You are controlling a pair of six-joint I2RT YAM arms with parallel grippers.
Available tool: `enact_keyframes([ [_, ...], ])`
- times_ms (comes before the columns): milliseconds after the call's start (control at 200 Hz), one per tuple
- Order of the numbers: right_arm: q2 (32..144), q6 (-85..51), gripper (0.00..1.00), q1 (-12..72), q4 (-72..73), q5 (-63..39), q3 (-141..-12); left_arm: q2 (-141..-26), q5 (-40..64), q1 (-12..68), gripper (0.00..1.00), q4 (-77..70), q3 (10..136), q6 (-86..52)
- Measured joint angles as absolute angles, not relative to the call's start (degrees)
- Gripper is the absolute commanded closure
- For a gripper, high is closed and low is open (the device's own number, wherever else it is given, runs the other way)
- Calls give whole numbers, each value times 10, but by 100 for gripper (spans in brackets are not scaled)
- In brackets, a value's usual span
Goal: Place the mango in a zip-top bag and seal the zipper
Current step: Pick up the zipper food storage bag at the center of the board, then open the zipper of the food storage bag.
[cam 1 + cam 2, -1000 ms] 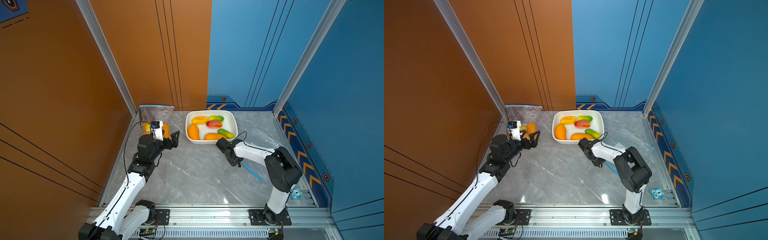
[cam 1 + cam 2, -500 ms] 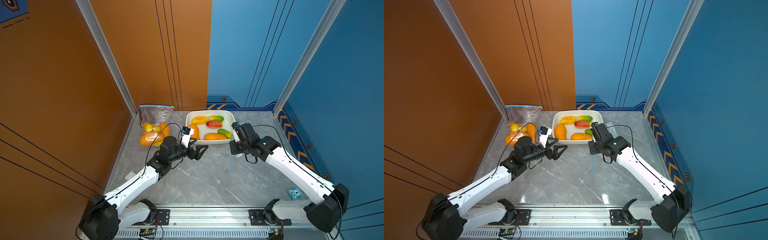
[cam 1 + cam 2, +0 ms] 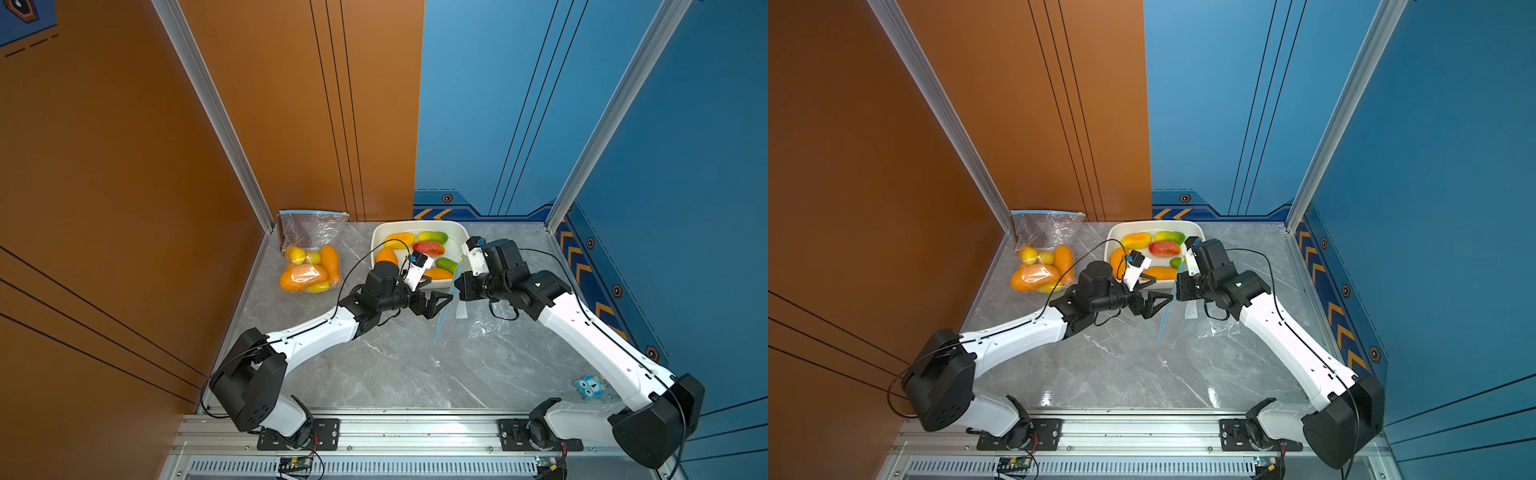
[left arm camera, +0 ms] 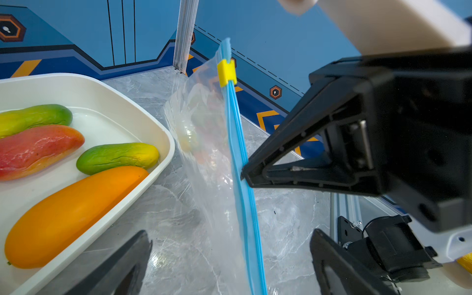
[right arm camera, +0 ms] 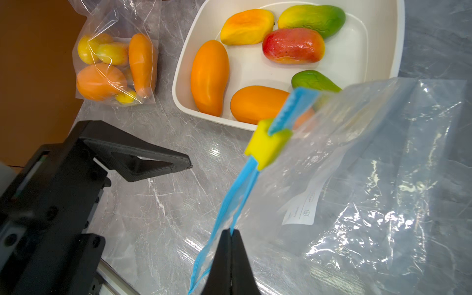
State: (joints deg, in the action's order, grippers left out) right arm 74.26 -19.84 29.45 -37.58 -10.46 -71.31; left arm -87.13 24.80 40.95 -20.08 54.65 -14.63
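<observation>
So the right fingers (image 5: 221, 260) are pressed flat together, pinching the blue zipper strip (image 5: 237, 194) of the zip-top bag (image 5: 370, 178) partway along its length. The yellow slider (image 5: 268, 145) sits further up the strip, near its far end. That pinch holds the bag's mouth edge up off the counter (image 3: 395, 365) while the rest of the bag slumps on the marble behind it (it's clear plastic, so I can't tell exactly where it touches down).

The left fingers (image 4: 120, 268) are spread wide and point straight at the strip from the opposite side. In the right wrist view there's a bare bit of counter between the nearest tip and the strip, so close but apart.

Going outward, the right wrist is bent in toward the middle, and the forearm runs back and out to its base at the front right. The left forearm stretches diagonally from a low, folded elbow by the front left base. The two sets of fingers end up nose to nose just in front of the white tray (image 3: 376, 245).

The mangoes are in that tray, six of them, and the long orange mango (image 5: 209, 76) lies along the tray's left side. A second, filled bag (image 3: 309, 266) sits in the back corner by the orange wall (image 3: 124, 166).
</observation>
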Motion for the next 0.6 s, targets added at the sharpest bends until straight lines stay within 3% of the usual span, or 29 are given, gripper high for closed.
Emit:
enact_keyframes([
  [180, 742, -200, 100, 292, -372, -123, -713, -926, 253, 407, 37, -199, 572, -140],
  [500, 741, -200, 100, 276, -360, -131, -697, -950, 276, 396, 33, -202, 608, -156],
  [601, 741, -200, 100, 270, -359, -133, -695, -950, 284, 388, 37, -203, 608, -163],
])
